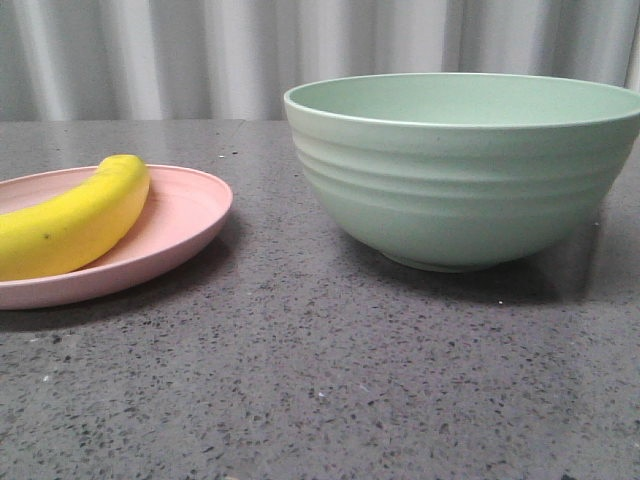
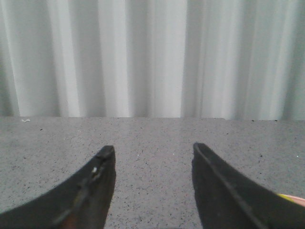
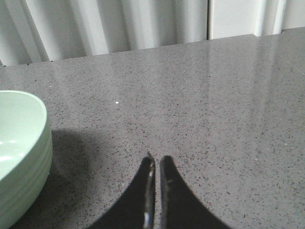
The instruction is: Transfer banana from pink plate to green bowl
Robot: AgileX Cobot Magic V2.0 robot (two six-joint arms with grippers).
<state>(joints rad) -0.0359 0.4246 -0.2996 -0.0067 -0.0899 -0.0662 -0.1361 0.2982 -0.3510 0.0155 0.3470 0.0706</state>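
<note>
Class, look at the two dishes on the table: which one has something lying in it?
The pink plate on the left: a yellow banana lies on it. The green bowl on the right is deeper and ridged; no contents show above its rim.

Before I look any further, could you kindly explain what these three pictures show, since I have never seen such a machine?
It is a robot with two arms. One camera looks forward over the grey table: a banana lies on a pink plate, and a green bowl stands apart to the right. The other two cameras sit on the wrists. The left gripper has its jaws spread wide; the right gripper has them closed. Neither holds anything.
</note>
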